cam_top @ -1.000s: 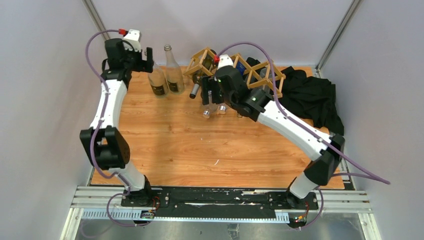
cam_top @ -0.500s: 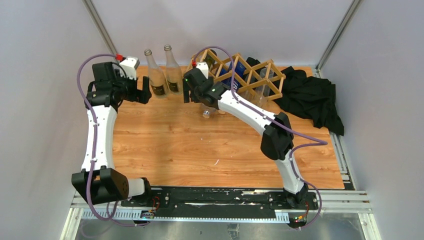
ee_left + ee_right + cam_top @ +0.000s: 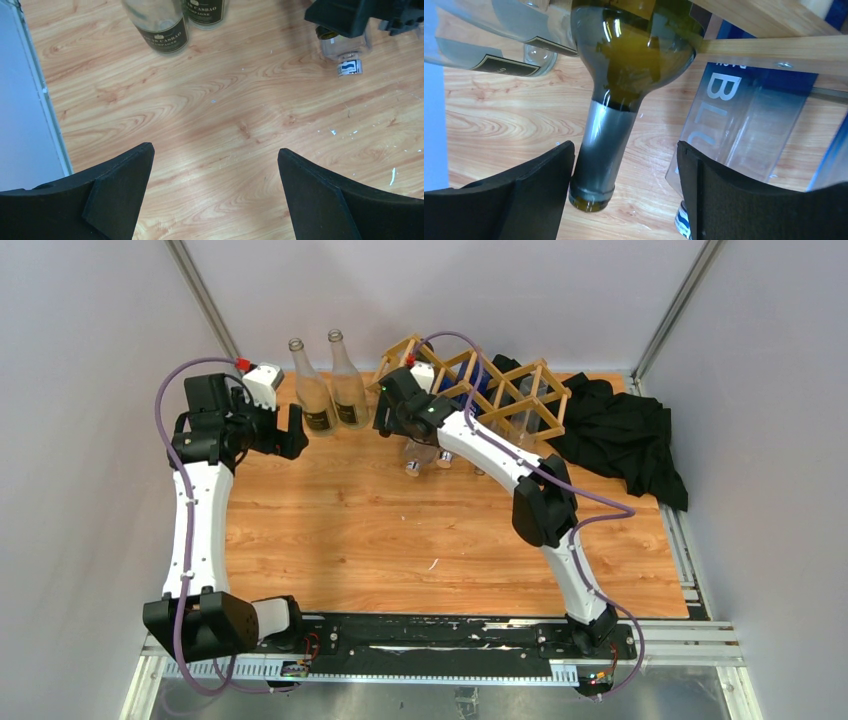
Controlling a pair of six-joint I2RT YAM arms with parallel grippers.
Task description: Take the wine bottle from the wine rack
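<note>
From the overhead camera I see the wine rack (image 3: 500,385) standing at the back of the table (image 3: 400,530). Two upright clear bottles (image 3: 313,400) stand just to its left, and a black cloth (image 3: 625,435) is heaped to its right. My right gripper (image 3: 384,412) is up against the rack's left end. The left gripper (image 3: 291,430) hangs near the upright bottles, apart from them. On the left wrist camera the jaws are spread wide over bare wood, with nothing between them. On the right wrist camera the green wine bottle (image 3: 634,60) sits lodged in the rack, its neck slanting down toward the table, beside a clear bottle with blue lettering (image 3: 734,115). The fingers (image 3: 534,195) straddle that neck but are not clamped on it. A clear gap shows at one finger, and I can't quite tell whether the other pad touches the glass.
</note>
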